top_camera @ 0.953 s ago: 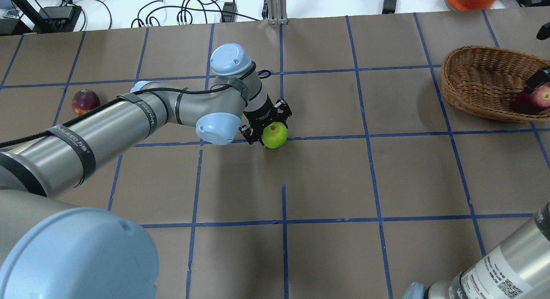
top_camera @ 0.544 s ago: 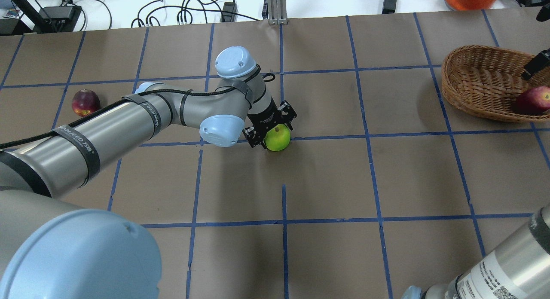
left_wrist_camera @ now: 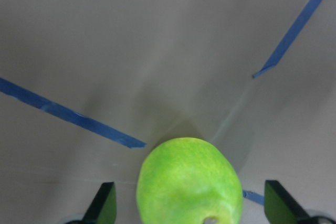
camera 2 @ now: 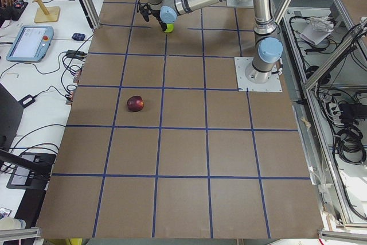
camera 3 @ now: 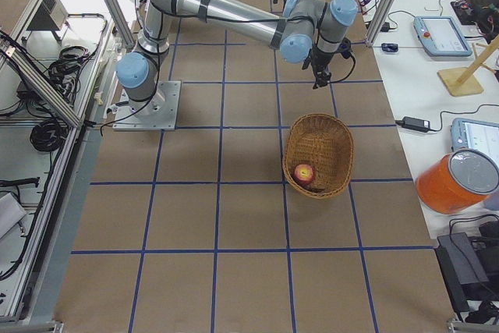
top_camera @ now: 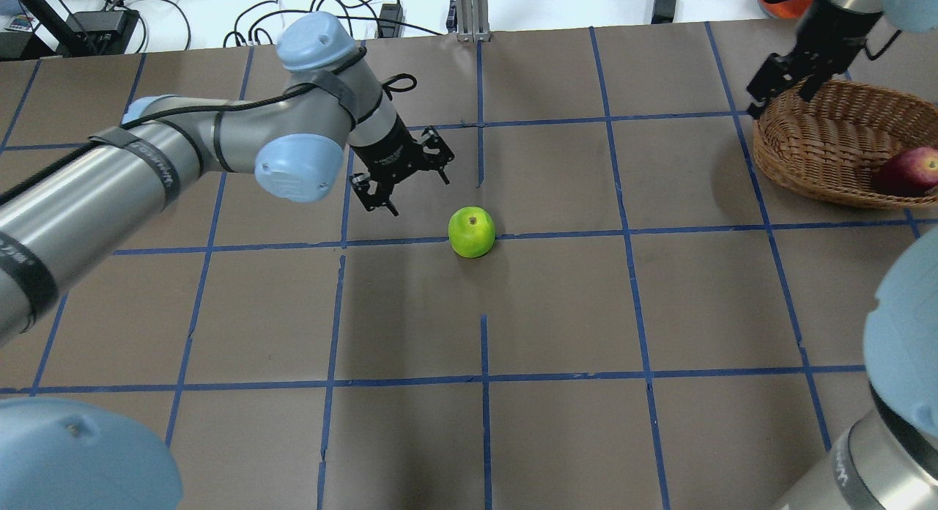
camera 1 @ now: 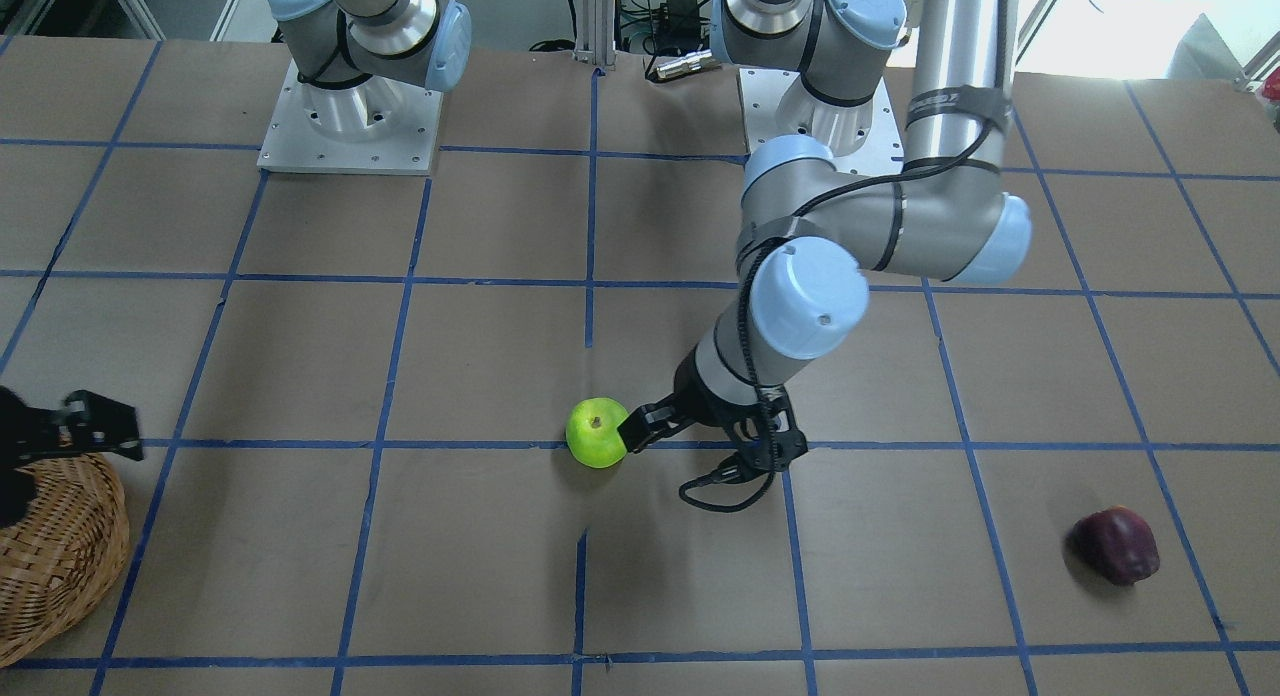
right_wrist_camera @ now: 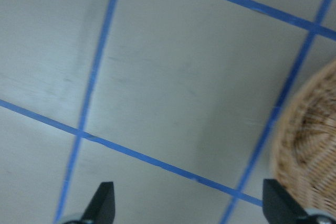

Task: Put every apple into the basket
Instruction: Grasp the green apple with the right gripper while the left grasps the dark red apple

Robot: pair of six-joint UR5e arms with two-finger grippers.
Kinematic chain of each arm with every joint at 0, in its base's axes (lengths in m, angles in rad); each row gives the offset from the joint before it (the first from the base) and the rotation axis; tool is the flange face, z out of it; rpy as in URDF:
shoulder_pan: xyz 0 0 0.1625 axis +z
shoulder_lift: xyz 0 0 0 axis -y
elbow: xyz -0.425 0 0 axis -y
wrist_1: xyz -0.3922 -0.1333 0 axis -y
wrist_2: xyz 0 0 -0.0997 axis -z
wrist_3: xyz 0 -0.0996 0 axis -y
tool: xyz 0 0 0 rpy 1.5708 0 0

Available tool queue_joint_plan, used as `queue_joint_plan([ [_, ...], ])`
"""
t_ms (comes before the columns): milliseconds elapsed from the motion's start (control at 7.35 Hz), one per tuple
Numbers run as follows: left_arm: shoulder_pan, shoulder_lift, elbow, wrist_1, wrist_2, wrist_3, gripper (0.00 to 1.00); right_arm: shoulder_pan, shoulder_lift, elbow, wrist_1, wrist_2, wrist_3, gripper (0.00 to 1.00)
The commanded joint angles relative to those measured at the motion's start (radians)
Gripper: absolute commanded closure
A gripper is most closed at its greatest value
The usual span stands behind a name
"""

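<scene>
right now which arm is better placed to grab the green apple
Left. The left tool, open, hangs close beside the green apple, which shows between its fingers in the wrist view. The right tool is far off, over the basket rim.

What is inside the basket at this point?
One red apple lies inside the basket, by its wall. The rest is bare wicker. What the apple covers cannot be seen.
</scene>
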Motion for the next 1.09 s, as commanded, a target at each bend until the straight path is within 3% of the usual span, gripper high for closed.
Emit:
queue_joint_plan([
  [0, 0.202, 0.064, 0.007, -0.067, 0.189, 0.460, 0.00, 0.278, 0.000, 0.013, 0.001, 0.026, 0.324, 0.00],
  [272, 0.389, 0.027, 0.062, -0.042, 0.188, 0.650, 0.00, 0.484, 0.054, 0.013, -0.086, 0.026, 0.632, 0.00],
  [408, 0.405, -0.034, 0.148, -0.042, 0.214, 0.771, 0.00, 0.558, 0.095, 0.014, -0.185, 0.018, 0.736, 0.00],
  [680, 0.436, -0.196, 0.268, 0.019, 0.291, 0.868, 0.00, 0.583, 0.146, 0.019, -0.221, -0.046, 0.756, 0.00],
  [953, 0.522, -0.273, 0.299, 0.022, 0.292, 0.904, 0.00, 0.586, 0.169, 0.071, -0.277, -0.063, 0.803, 0.00],
])
